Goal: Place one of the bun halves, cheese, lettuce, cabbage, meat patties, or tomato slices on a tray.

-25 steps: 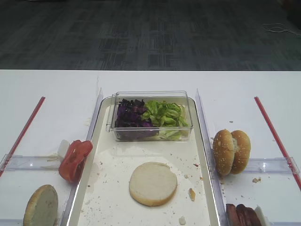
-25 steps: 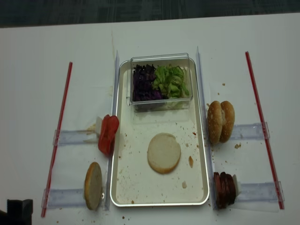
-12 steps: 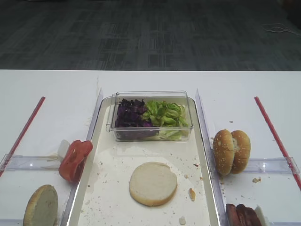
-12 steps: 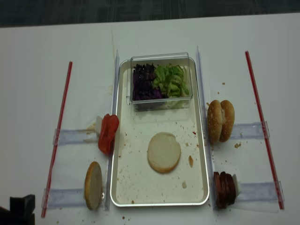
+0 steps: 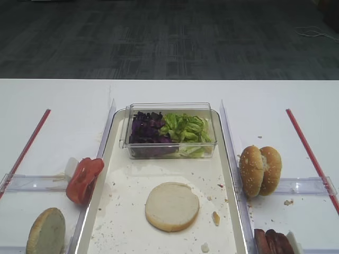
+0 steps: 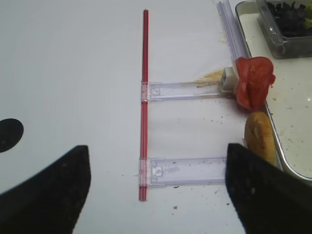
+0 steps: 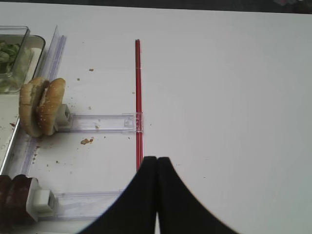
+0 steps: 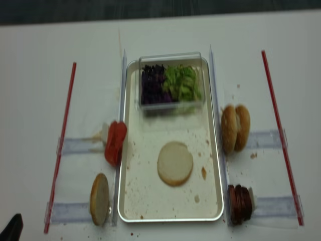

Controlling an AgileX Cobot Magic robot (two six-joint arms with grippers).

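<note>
Left wrist view: left pincer [image 6: 156, 190] is seen spread, empty; right pincer [image 7: 156, 195] pressed together. Bun half [image 5: 172, 206] is seated flat on tray [image 5: 121, 211].

Matte black left pincer [image 6: 156, 187], tapered black right pincer [image 7: 157, 195]

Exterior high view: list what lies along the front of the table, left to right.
Upright bun half → tomato slices → bun half on the tray → seeded bun pair → right red strip.

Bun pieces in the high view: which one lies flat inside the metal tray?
The round pale bun half, cut face up; the brown-crusted half and upright seeded pair stand outside the silvery tray.
</note>
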